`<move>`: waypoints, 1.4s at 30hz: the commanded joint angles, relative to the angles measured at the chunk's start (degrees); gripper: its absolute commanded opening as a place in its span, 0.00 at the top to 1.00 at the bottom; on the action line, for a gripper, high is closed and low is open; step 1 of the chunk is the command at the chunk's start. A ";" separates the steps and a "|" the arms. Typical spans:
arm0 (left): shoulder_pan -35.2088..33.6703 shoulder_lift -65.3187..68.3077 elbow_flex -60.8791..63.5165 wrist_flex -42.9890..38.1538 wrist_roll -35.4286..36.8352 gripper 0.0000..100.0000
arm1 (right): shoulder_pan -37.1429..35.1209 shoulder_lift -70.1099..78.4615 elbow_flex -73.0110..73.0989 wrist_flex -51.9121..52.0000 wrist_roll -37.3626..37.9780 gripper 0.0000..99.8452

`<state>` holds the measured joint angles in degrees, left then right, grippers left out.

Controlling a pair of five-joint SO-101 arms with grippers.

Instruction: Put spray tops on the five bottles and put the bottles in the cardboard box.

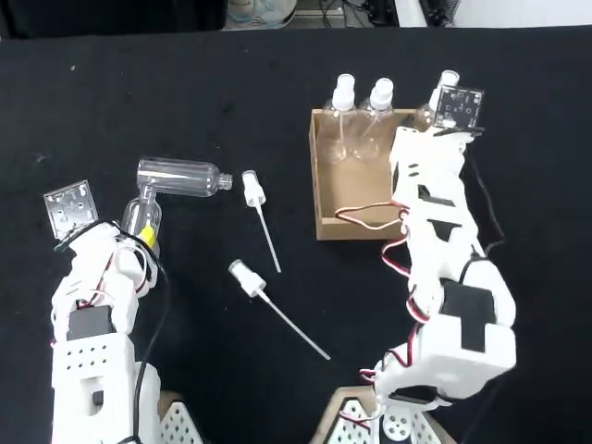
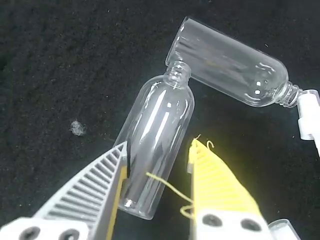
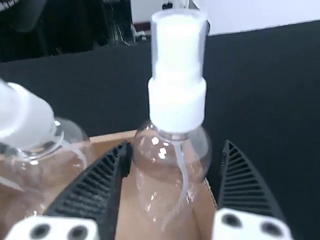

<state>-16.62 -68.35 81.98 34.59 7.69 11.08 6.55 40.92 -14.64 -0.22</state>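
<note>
The left hand [image 2: 159, 144] stood open astride a capless bottle [image 2: 165, 105], a second bottle [image 2: 230, 65] touching its neck just ahead. The right hand [image 3: 176, 144] gaped around a capped bottle [image 3: 175, 125] at the cardboard box [image 1: 361, 199] corner.

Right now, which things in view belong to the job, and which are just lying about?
Job: cardboard box; three capped bottles; two uncapped bottles; two loose spray tops.
Lying about: lint speck; cables at the back.
</note>
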 commanded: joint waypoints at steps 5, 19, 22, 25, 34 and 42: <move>-0.31 -0.70 -0.22 -1.14 0.44 0.81 | -1.14 -4.26 -0.04 0.62 -0.35 0.76; -0.22 -0.70 -0.22 -1.32 0.44 0.81 | -1.32 -4.35 2.42 0.62 -0.35 0.76; -0.22 -0.70 -0.22 -1.32 0.44 0.81 | -1.32 -4.35 2.42 0.62 -0.35 0.76; -0.22 -0.70 -0.22 -1.32 0.44 0.81 | -1.23 -4.44 2.42 0.62 -0.35 0.76; -0.22 -0.70 -0.22 -1.32 0.44 0.81 | -1.41 -13.14 3.30 10.29 -0.44 0.76; -0.22 -0.70 -0.22 -1.32 0.44 0.81 | -1.41 -16.04 2.86 17.49 -0.09 0.76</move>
<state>-16.62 -68.35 81.98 34.59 7.69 10.73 -5.76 44.62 -1.36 -0.22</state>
